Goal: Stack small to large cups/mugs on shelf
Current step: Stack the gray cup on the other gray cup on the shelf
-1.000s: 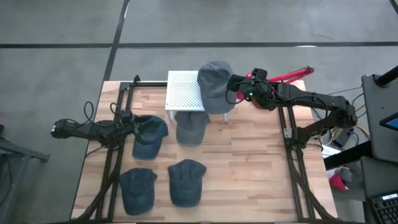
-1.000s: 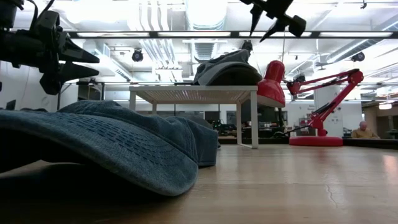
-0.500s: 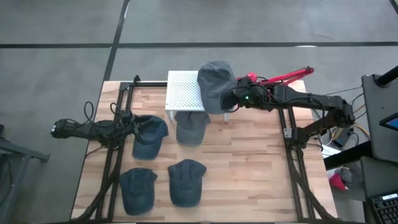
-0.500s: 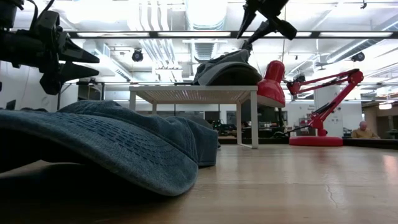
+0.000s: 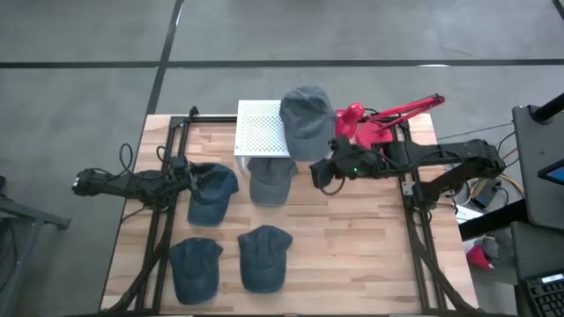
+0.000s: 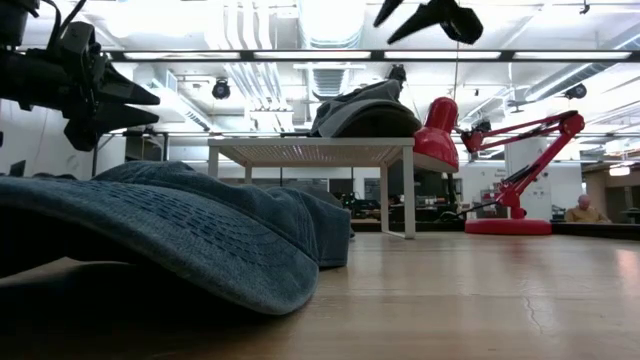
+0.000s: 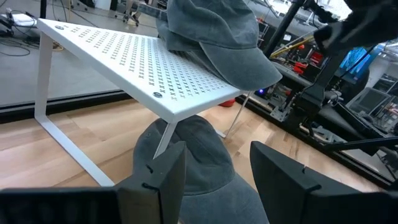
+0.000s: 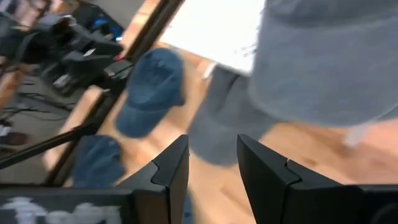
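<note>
A grey cap (image 5: 306,121) sits on the right end of the white perforated shelf (image 5: 263,129), its brim hanging past the edge. Another grey cap (image 5: 270,180) lies on the counter (image 5: 352,255) just in front of the shelf, partly under it. The right pincer (image 5: 321,173) hovers beside that cap, in front of the red lamp (image 5: 370,123), its fingers parted and empty. The left pincer (image 5: 183,182) waits at the left, open and empty, by a blue denim cap (image 5: 211,191). Two more denim caps (image 5: 196,269) (image 5: 263,257) lie side by side nearer the front.
</note>
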